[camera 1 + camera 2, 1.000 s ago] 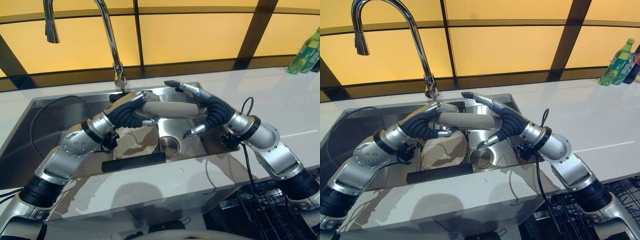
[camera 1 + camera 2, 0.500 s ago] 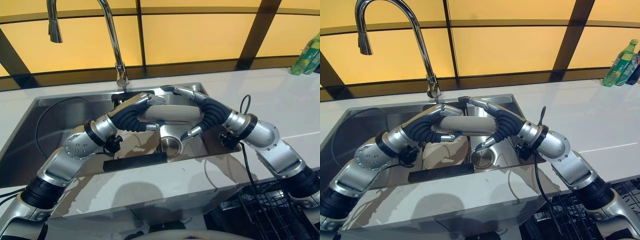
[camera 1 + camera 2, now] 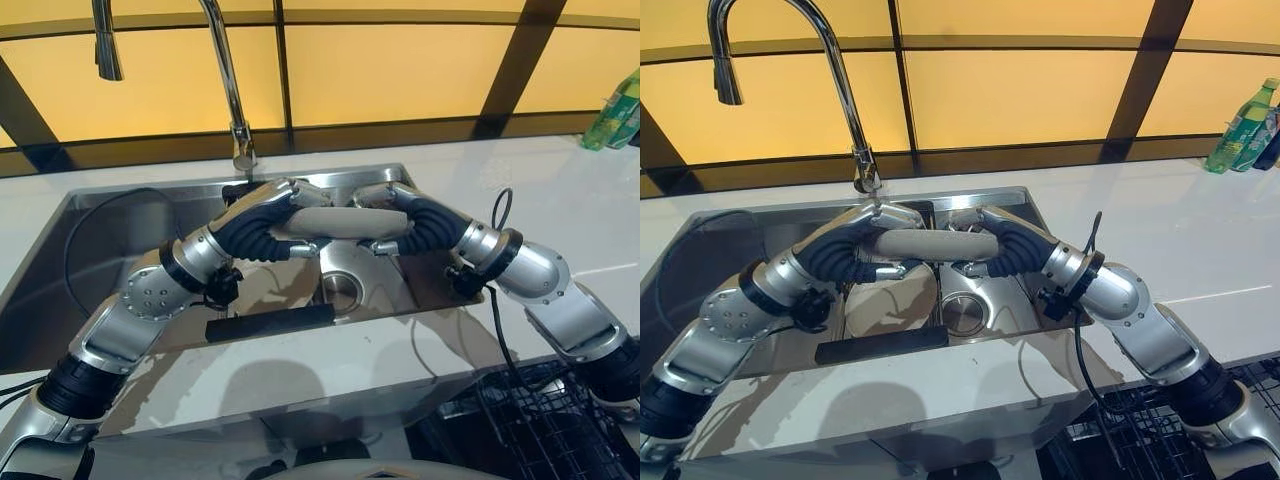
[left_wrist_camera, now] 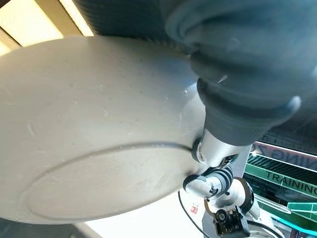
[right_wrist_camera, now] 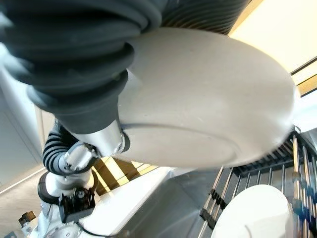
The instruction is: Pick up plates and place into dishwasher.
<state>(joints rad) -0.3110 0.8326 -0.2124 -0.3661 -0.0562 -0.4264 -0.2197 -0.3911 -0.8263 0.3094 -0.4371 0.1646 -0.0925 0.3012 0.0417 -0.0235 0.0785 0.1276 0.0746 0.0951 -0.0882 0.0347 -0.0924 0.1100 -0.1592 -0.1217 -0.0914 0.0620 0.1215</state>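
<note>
Amber panels back a white surface with a steel sink (image 3: 110,240), over which a grey plate (image 3: 345,221) hangs steeply tilted. The left robot hand (image 3: 262,215) and right robot hand (image 3: 415,218) each curl fingers round opposite rims. It looks like the handover to the right hand; next, carry it toward the dishwasher rack (image 3: 540,430) at lower right.

Faucet (image 3: 845,90); sink (image 3: 90,250); green bottle (image 3: 1237,125)
</note>
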